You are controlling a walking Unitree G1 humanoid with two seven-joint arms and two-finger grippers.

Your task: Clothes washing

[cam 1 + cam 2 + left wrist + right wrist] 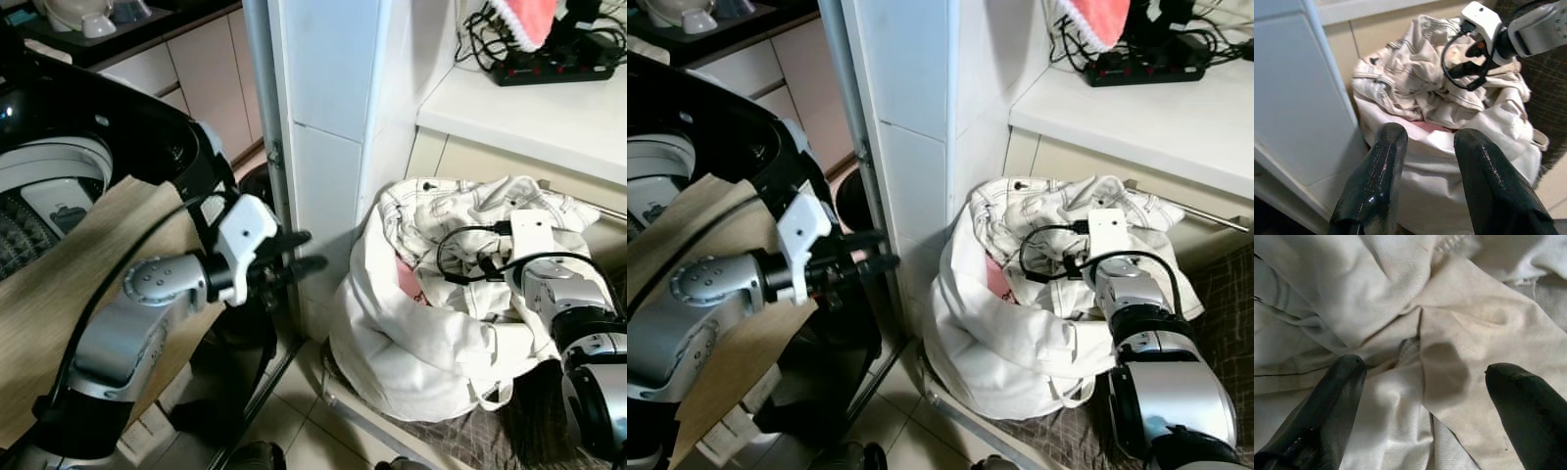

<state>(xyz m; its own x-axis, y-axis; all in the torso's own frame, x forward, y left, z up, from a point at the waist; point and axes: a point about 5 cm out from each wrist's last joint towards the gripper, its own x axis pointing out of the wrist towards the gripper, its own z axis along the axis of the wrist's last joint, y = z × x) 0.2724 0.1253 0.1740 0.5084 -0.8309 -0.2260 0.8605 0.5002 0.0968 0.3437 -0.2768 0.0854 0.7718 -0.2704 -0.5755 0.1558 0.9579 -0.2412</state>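
White tiled pillar, centre, with a grey metal strip along its left edge. White desk at upper right, carrying a black power strip and tangled black cables; beige cabinet front below, with a metal rail. Pale cabinet doors at upper left under a dark counter holding white crockery. Light floor tiles; dark woven mat at lower right. Even, soft light.

The right pincer is open just above the pale clothes heaped in the white laundry bag. A pink garment barely peeks out beneath that heap. The washing machine is cut off at the picture's left edge.
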